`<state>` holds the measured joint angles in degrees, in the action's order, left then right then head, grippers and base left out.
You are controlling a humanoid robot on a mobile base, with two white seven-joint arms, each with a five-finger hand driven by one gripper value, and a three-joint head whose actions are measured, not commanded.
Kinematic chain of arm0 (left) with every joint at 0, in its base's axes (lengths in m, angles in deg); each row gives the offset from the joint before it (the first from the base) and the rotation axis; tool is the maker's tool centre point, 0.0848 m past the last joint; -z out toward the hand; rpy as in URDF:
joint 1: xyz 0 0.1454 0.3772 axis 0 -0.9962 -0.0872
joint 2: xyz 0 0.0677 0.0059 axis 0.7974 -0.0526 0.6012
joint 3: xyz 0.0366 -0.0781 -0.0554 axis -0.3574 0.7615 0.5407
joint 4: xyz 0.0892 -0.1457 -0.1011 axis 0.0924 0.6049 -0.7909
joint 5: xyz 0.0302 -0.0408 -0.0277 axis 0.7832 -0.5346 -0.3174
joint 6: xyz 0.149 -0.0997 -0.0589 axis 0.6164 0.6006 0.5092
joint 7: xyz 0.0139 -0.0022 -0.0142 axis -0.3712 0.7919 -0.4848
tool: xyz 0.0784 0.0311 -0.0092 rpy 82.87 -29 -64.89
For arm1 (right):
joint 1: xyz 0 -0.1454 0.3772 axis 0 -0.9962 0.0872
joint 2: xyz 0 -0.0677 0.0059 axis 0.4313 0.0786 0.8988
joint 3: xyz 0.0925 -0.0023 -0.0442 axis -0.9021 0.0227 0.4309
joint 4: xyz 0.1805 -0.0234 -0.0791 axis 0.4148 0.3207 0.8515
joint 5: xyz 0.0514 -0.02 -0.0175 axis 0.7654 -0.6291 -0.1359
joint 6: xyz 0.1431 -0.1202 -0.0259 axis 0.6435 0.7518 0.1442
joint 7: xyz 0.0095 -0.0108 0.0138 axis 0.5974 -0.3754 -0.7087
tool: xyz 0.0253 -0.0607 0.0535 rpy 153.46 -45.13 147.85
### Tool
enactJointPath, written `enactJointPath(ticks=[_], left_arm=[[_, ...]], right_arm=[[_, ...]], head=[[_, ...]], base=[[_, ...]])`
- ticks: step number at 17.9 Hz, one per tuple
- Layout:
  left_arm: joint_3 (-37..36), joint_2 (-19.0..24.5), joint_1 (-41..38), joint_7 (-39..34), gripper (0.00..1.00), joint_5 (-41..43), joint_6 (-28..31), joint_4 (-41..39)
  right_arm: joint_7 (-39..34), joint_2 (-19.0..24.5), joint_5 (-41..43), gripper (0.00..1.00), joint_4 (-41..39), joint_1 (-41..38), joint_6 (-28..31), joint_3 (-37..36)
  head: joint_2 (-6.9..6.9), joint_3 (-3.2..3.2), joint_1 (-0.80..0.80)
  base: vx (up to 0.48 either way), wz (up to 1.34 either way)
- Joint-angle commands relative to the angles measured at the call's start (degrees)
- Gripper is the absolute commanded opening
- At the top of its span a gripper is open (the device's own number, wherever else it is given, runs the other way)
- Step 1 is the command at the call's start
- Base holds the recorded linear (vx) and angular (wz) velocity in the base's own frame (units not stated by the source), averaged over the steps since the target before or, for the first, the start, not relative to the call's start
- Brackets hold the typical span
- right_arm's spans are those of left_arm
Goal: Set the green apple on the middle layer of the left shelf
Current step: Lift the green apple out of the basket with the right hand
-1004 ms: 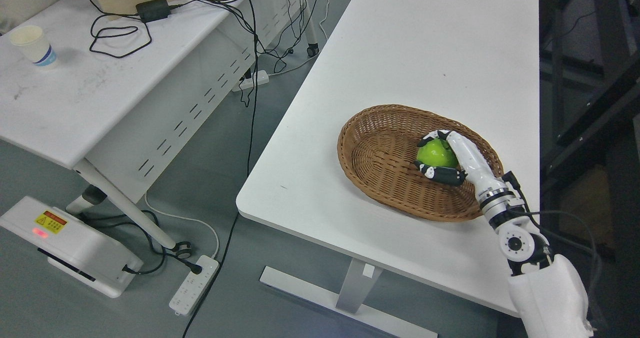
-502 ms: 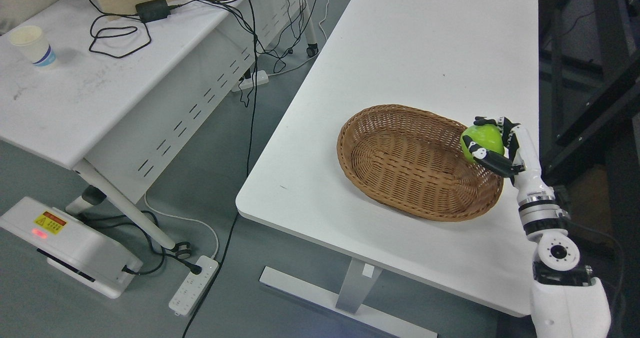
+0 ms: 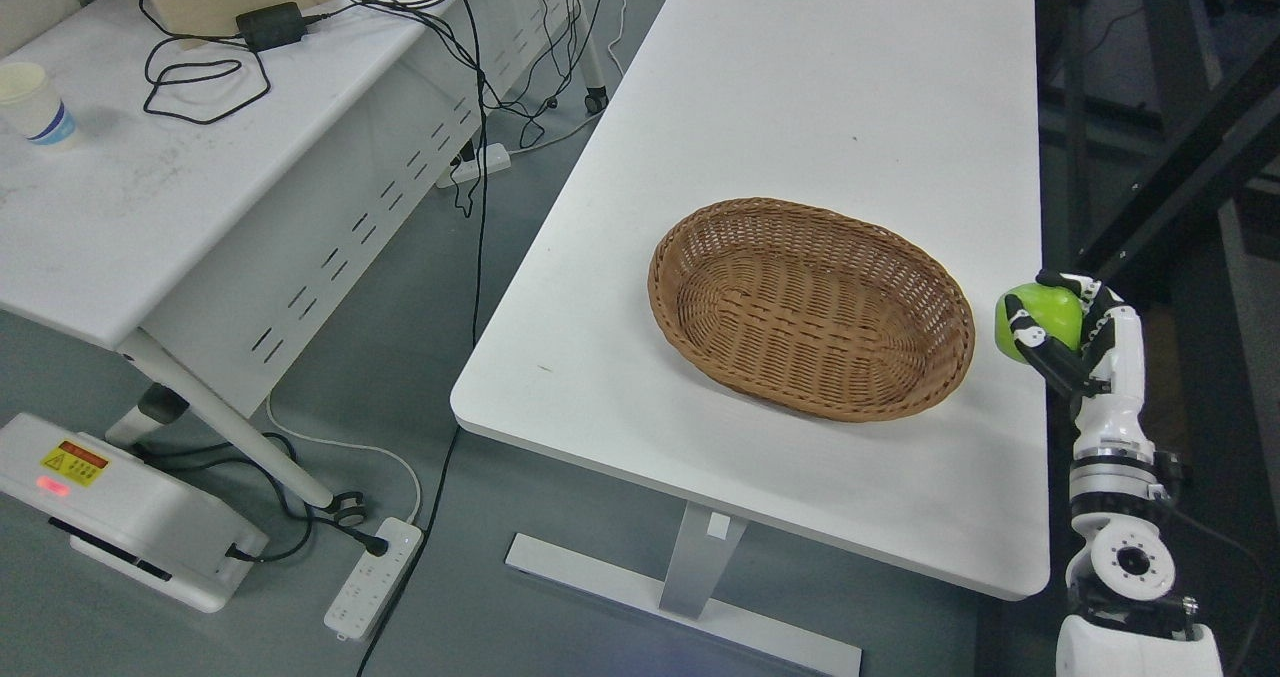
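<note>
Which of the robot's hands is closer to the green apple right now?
The right hand. Its fingers are wrapped around the apple, holding it in the air at the table's right edge, beside the basket. The left hand isn't in the picture at all.

Right arm: enters from the lower right corner and rises nearly upright along the picture's right edge, white shell below, round joint and ringed wrist above.
Right robot hand: raised at the top of the arm, palm turned left, fingers curled around a green apple.
Left arm: out of view.
</note>
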<state>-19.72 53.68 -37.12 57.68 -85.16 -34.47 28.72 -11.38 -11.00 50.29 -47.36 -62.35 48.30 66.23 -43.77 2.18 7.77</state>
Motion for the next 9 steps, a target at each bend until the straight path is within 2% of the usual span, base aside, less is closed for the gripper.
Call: enactJointPath(ticks=[1, 6, 9], left_arm=[[0.0, 1.0, 1.2, 0.0, 1.0, 0.0, 0.0, 0.0], [0.0, 1.0, 1.2, 0.0, 1.0, 0.0, 0.0, 0.0], [0.0, 1.0, 1.2, 0.0, 1.0, 0.0, 0.0, 0.0]], right_arm=[[0.4, 5.3, 1.6, 0.01, -5.3, -5.2, 0.3, -1.6], [1.0, 7.9, 1.6, 0.01, -6.3, -7.9, 0.3, 0.6], [4.6, 8.1, 1.6, 0.02, -7.0, -8.2, 0.2, 1.5]], head=[[0.0, 0.0, 0.0], [0.0, 0.0, 0.0], [0.0, 0.0, 0.0]], base=[[-0.029, -0.18], [-0.04, -0.23], [-0.051, -0.31]])
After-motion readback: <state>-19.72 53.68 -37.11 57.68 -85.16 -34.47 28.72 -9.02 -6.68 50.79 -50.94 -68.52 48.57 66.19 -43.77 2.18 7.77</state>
